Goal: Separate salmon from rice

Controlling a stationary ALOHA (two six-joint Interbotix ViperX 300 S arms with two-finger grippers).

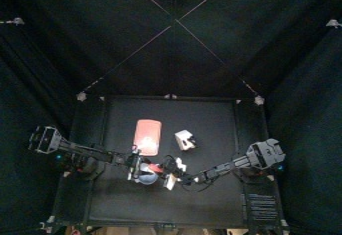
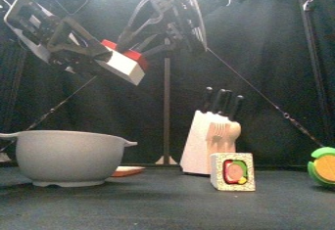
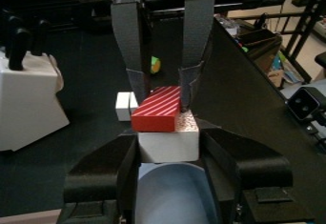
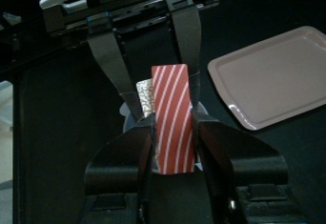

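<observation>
A sushi piece, a red striped salmon slice (image 3: pixel 163 111) lying on a white rice block (image 3: pixel 169 148), hangs in the air above the grey bowl (image 2: pixel 66 156). My left gripper (image 3: pixel 169 144) is shut on the rice block. My right gripper (image 4: pixel 170 132) is shut on the salmon slice (image 4: pixel 170 109) from the opposite side. The salmon still touches the rice. In the front view the piece (image 2: pixel 124 61) hangs high between both arms. In the top view the grippers meet at the table's front middle (image 1: pixel 150 167).
A pink tray (image 1: pixel 147 132) lies behind the grippers and also shows in the right wrist view (image 4: pixel 274 71). A white knife block (image 2: pixel 213 136), a sushi roll (image 2: pixel 233 170) and a green and orange toy (image 2: pixel 323 165) stand to the right.
</observation>
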